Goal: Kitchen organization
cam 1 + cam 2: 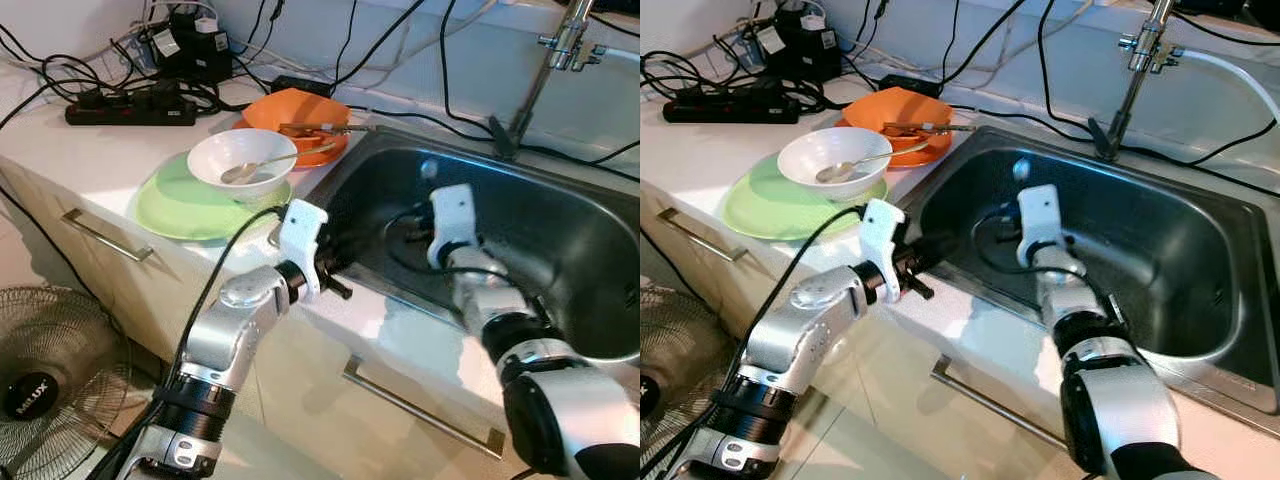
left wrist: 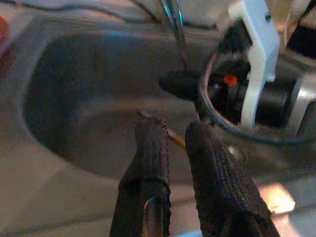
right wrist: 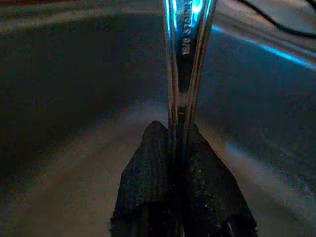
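From the head views, your right gripper (image 1: 1025, 215) reaches down into the steel sink (image 1: 1200, 250); your left gripper (image 1: 335, 275) hovers at its rim. The left wrist view shows those fingers (image 2: 148, 163) slightly apart, empty. The right wrist view shows fingers (image 3: 148, 168) clamped on a metal utensil handle (image 3: 186, 59); lift it straight, keeping your grip firm.

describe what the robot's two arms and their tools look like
Both arms are silver metal with black joint rings, each ending in a white bracket. A black cable runs along the left arm. Each tool, left tool and right tool, has two long black textured fingers.
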Motion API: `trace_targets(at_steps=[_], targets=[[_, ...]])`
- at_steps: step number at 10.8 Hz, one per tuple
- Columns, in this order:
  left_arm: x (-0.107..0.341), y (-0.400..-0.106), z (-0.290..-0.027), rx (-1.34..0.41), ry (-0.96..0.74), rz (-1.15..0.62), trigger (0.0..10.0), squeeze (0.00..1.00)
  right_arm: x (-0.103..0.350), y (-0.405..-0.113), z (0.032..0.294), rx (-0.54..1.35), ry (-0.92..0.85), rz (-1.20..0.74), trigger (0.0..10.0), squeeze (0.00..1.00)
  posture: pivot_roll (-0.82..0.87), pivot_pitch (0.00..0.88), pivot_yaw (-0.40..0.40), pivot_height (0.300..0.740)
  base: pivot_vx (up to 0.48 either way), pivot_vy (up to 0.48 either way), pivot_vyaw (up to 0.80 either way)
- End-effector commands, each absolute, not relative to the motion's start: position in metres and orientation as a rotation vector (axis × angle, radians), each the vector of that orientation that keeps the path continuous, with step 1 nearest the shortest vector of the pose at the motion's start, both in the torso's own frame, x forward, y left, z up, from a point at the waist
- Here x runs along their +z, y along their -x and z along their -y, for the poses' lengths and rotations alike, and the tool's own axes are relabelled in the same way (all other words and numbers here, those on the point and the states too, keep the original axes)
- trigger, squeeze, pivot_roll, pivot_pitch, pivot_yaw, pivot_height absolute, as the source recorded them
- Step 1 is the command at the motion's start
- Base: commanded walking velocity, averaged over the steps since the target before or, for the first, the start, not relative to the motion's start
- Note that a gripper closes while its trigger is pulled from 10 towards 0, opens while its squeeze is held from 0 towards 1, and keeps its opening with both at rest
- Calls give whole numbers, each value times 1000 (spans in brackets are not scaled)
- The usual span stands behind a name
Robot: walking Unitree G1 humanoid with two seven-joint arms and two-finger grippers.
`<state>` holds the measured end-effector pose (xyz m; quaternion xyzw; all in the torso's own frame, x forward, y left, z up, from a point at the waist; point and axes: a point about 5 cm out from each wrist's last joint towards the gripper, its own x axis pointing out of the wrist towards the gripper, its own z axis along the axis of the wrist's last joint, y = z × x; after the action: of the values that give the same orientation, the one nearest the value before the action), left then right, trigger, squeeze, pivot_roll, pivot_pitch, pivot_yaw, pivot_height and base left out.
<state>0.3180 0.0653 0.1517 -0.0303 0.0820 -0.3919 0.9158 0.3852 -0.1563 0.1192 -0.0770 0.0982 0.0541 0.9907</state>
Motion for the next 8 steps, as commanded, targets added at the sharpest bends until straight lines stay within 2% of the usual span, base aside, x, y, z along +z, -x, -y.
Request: trace_targets(at_steps=[1, 3, 4, 5, 7, 8], targets=[[144, -316, -65, -817, 35, -215, 10000, 0, 125, -388, 155, 114, 170, -185, 10000, 0, 239, 0, -26, 740, 0, 0, 0], [138, -316, -67, -800, -3, -261, 10000, 0, 122, -387, 153, 132, 175, -206, 10000, 0, 240, 0, -30, 740, 0, 0, 0], [137, -316, -67, -798, -5, -263, 10000, 0, 121, -387, 153, 135, 176, -211, 10000, 82, 240, 0, -30, 740, 0, 0, 0], [139, -316, -66, -799, 1, -262, 10000, 0, 120, -387, 152, 142, 176, -215, 10000, 1000, 242, 0, -31, 740, 0, 0, 0], [139, -316, -65, -798, 5, -262, 10000, 0, 119, -387, 150, 142, 177, -219, 10000, 969, 241, 0, -30, 740, 0, 0, 0], [139, -316, -65, -796, 5, -262, 10000, 0, 120, -387, 150, 142, 179, -219, 10000, 0, 241, 1, -32, 740, 0, 0, 0]])
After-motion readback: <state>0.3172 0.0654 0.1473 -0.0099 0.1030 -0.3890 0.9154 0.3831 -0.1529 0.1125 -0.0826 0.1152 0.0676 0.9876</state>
